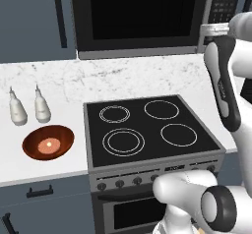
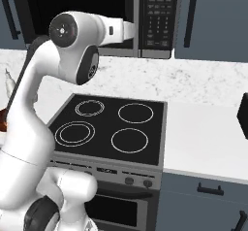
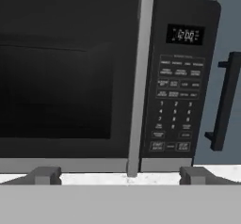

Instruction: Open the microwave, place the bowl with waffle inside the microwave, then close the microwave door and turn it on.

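- Microwave door: closed, above the stove.
- Gripper: fingers spread apart, empty, facing the door's steel edge.
- Bowl: on the counter, holding the waffle.
- Advice: hook the steel edge, then pull outward.

Blue-grey cabinets flank a white marble backsplash and counter, seemingly evenly lit.
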